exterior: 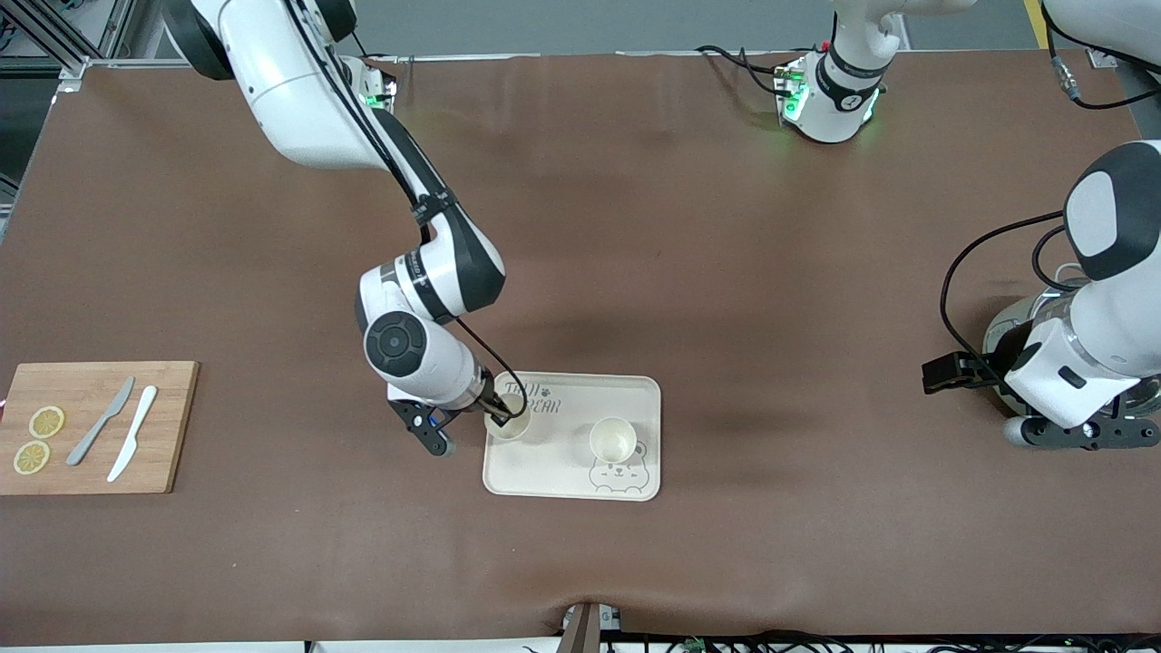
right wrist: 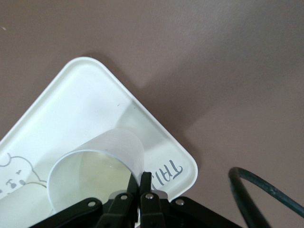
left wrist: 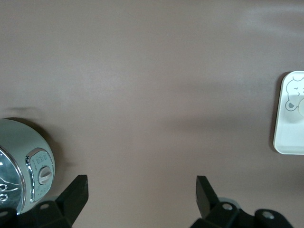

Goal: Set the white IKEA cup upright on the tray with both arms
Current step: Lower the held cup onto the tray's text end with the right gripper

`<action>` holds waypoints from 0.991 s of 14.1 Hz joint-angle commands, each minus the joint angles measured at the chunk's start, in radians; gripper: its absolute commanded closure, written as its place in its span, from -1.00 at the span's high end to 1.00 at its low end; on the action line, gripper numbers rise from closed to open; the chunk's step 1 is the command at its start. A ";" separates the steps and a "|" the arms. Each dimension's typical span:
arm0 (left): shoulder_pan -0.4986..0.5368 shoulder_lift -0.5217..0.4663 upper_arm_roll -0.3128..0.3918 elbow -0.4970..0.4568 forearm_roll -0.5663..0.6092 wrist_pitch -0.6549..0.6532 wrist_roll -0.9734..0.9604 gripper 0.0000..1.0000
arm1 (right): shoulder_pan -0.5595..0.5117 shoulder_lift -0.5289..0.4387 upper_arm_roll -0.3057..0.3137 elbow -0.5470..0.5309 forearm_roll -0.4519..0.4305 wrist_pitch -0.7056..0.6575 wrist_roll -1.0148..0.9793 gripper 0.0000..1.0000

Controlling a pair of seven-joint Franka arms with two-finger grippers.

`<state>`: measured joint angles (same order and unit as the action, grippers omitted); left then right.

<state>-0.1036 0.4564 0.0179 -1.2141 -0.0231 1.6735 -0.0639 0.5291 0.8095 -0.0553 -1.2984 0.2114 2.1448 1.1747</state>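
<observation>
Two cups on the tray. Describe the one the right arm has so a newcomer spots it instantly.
Find the cream tray with the bear drawing, nearer the front camera than the table's middle. Two white cups stand on it; the held cup sits by the grey lettering, toward the right arm's end. Only it has the right pincer shut on its rim; the other cup stands free.

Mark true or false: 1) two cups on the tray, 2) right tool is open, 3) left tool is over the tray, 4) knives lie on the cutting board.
1) Two cups on the tray: true, cup and second cup.
2) Right tool open: false, shut on the first cup's rim.
3) Left tool over the tray: false, it waits open over bare table at the left arm's end.
4) Knives on the cutting board: true.
</observation>
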 commanded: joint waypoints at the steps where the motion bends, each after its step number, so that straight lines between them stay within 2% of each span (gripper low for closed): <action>1: 0.013 -0.022 -0.010 -0.027 -0.017 0.014 0.013 1.00 | 0.008 0.033 -0.006 0.031 0.008 0.015 0.016 -1.00; 3: 0.013 -0.022 -0.010 -0.027 -0.017 0.014 0.013 1.00 | 0.008 0.037 -0.006 0.031 0.008 0.015 0.014 -1.00; 4: 0.012 -0.022 -0.010 -0.027 -0.017 0.014 0.013 1.00 | 0.003 0.039 -0.006 0.031 0.009 0.015 0.014 -0.30; 5: 0.012 -0.022 -0.010 -0.027 -0.017 0.014 0.013 1.00 | 0.005 0.042 -0.006 0.031 0.008 0.015 0.014 0.66; 6: 0.012 -0.022 -0.010 -0.027 -0.017 0.014 0.013 1.00 | 0.008 0.042 -0.006 0.031 0.000 0.015 0.000 1.00; 12: 0.012 -0.024 -0.010 -0.027 -0.017 0.014 0.013 1.00 | 0.014 0.013 -0.008 0.038 0.000 -0.009 0.003 1.00; 14: 0.012 -0.024 -0.010 -0.027 -0.017 0.014 0.013 1.00 | 0.011 0.000 -0.009 0.044 -0.003 -0.067 0.000 1.00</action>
<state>-0.1034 0.4564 0.0177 -1.2151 -0.0232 1.6736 -0.0639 0.5368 0.8314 -0.0577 -1.2646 0.2110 2.1349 1.1728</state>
